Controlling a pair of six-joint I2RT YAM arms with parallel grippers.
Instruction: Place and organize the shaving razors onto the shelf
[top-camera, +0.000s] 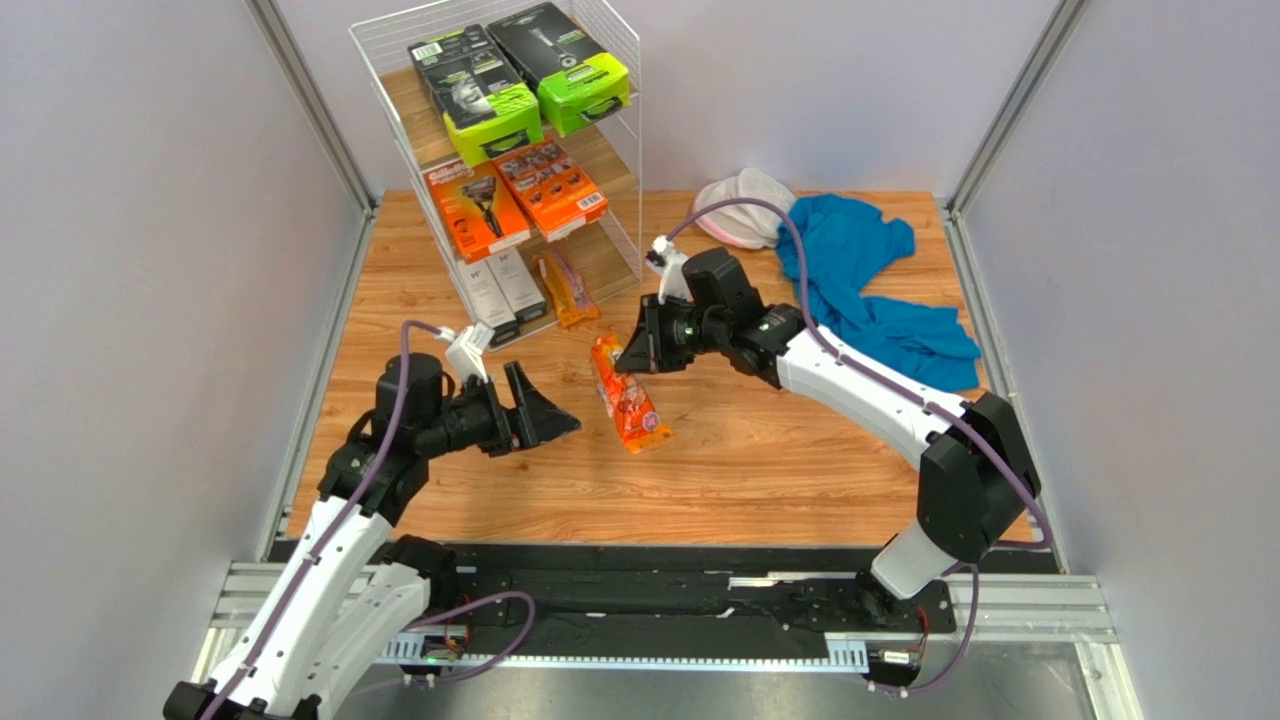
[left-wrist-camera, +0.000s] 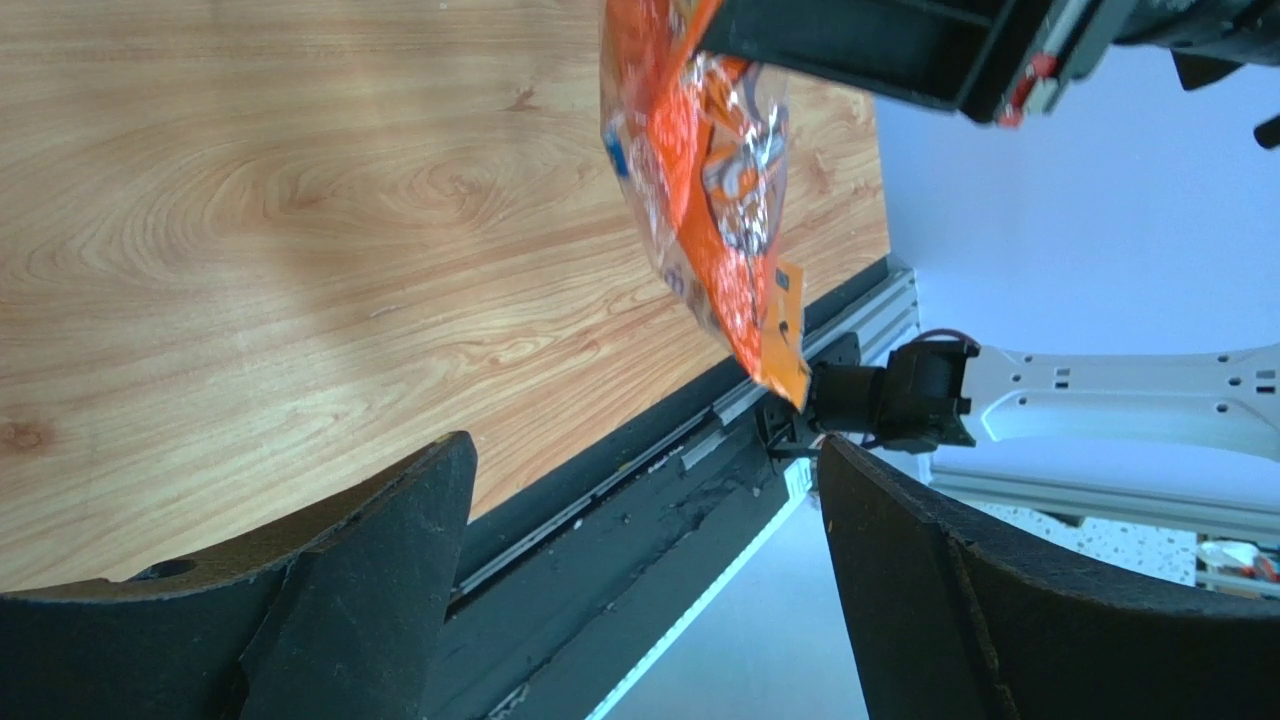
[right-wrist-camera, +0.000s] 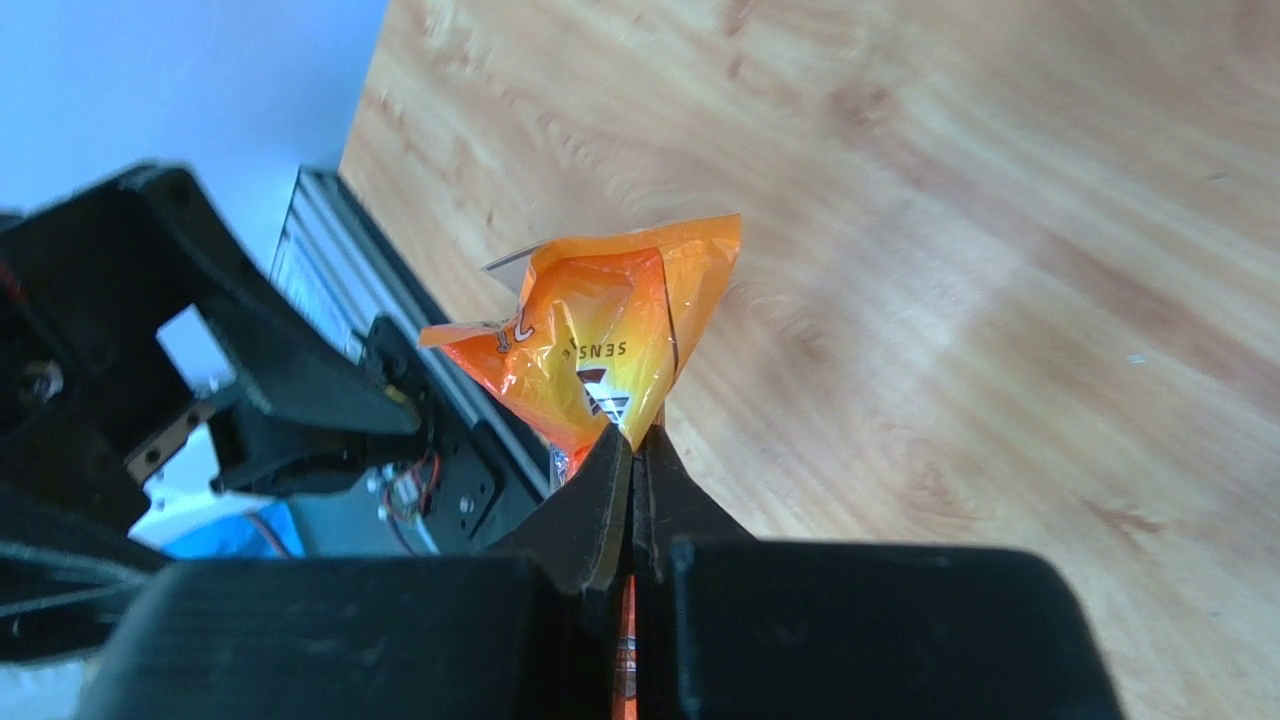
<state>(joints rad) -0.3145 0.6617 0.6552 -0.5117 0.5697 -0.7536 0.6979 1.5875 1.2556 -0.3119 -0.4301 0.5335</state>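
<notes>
The white wire shelf (top-camera: 609, 258) stands at the table's back left. Two black packs with lime-green ends (top-camera: 519, 75) lie on its top tier. Two orange Gillette boxes (top-camera: 514, 198) lie on the middle tier. One narrow orange blister pack (top-camera: 568, 288) lies on the bottom tier. My right gripper (top-camera: 625, 357) is shut on the far end of the other narrow orange blister pack (top-camera: 631, 398), in front of the shelf. That pack also shows in the right wrist view (right-wrist-camera: 616, 338) and the left wrist view (left-wrist-camera: 706, 180). My left gripper (top-camera: 544, 416) is open and empty, just left of the pack.
Two slim grey-white boxes (top-camera: 504, 285) stand on the bottom tier beside the orange pack. A blue cloth (top-camera: 872, 285) and a white cloth (top-camera: 744, 210) lie at the back right. The black rail (left-wrist-camera: 646, 480) runs along the table's near edge.
</notes>
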